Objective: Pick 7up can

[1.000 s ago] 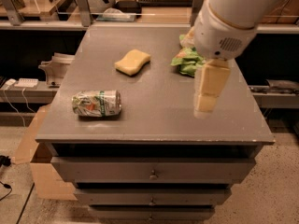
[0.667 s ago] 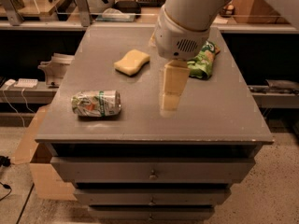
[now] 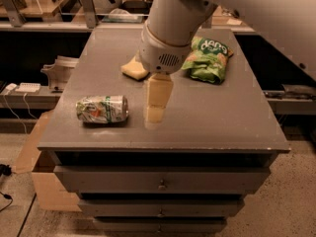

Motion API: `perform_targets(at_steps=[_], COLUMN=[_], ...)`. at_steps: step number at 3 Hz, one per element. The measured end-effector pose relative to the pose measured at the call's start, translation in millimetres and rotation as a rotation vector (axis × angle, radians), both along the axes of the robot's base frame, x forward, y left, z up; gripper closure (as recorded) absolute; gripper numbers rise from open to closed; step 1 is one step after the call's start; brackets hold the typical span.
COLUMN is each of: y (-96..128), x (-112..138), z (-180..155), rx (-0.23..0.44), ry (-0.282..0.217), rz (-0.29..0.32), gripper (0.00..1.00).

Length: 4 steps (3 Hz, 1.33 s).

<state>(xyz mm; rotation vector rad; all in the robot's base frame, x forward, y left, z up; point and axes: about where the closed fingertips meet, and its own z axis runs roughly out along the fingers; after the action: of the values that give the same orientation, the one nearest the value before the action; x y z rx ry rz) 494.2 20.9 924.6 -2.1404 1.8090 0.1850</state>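
Seemingly mid-approach, with gripper (image 3: 155, 112) just beside 7up can (image 3: 102, 108) (spread or pressed together: cannot tell); next, centre over it and descend.

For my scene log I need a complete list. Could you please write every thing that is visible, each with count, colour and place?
dented silvery-white 7up can: 1, silver-white with green bands, lying on its side at the left front of the tabletop
yellow rectangular sponge: 1, yellow, middle rear of the tabletop, partly hidden behind the arm
green crinkly chip bag: 1, green, right rear of the tabletop
grey drawer cabinet: 1, grey, centre, drawers in its front
brown cardboard box: 1, brown, on the floor left of the cabinet
white robot arm: 1, white, reaching down from above
cream-coloured gripper: 1, cream, low over the tabletop, right of the can, apart from it
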Motion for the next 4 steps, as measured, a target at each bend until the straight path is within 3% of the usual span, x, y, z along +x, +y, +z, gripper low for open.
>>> perform_targets(at_steps=[1, 3, 4], y=[42.3, 114.2, 118.9], x=[13.5, 40.6, 42.6], z=[-31.8, -79.0, -86.5], rx=[-0.004, -0.022, -0.019], ry=[0.038, 0.037, 0.044], rz=[0.054, 0.111, 0.114], gripper=[0.00, 0.00, 0.00])
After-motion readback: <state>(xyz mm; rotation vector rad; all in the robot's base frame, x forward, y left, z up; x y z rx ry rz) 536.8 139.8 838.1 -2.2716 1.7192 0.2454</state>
